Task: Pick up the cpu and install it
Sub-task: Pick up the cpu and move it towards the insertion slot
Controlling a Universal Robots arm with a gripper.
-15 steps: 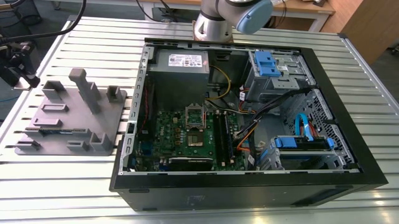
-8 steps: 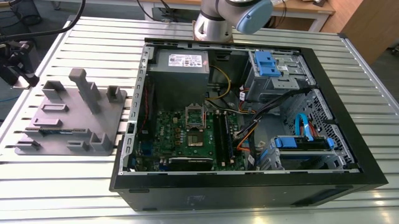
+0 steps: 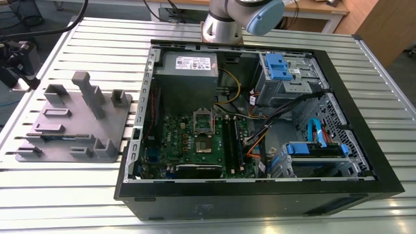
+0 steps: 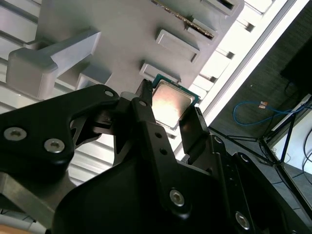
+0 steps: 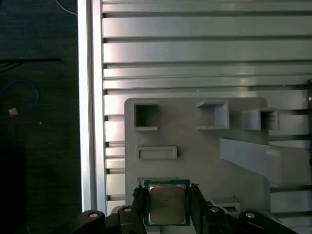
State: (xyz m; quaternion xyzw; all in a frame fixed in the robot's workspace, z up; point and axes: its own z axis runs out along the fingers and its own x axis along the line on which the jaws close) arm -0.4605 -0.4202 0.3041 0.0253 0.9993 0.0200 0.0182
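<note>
The cpu (image 5: pixel 167 204), a small square chip with a pale metal top and green edge, sits between the two black fingers of my gripper (image 5: pixel 167 196), which is shut on it. In the second wrist view the cpu (image 4: pixel 170 101) is likewise clamped by the gripper (image 4: pixel 168 111), one fingertip on each side. It hangs well above the gray fixture plate (image 5: pixel 195 151). In the exterior view the open computer case (image 3: pixel 338 73) holds the green motherboard (image 3: pixel 175 139) with its metal-framed socket (image 3: pixel 203 122).
The gray fixture (image 3: pixel 71 122) with upright blocks lies on the slatted metal table (image 3: pixel 85 39) at the exterior view's left of the case. Blue drive brackets (image 3: pixel 276 66) and cable bundles (image 3: pixel 260 134) crowd the case's other side. The table edge (image 5: pixel 90 97) drops to dark floor.
</note>
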